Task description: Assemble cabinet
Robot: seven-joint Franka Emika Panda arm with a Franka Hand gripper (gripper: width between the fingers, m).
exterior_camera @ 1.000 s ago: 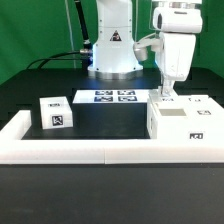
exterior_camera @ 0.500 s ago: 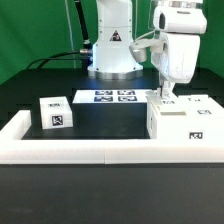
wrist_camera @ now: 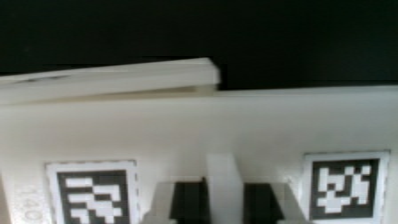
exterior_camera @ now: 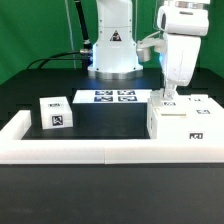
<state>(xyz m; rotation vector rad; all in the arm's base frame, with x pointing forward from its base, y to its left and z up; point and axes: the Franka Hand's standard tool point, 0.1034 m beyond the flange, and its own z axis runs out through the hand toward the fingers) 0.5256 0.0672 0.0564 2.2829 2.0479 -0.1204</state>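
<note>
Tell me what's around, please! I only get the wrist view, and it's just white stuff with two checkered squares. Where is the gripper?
Observer: The gripper is right at the top of the big white cabinet body, on the exterior view's right.
Operator: Is there another piece?
Observer: Yes, a small white cube with a tag sits apart on the black table, on the exterior view's left.
Operator: Anything between them?
Observer: The marker board lies flat further back, nearer the robot's base.
</note>
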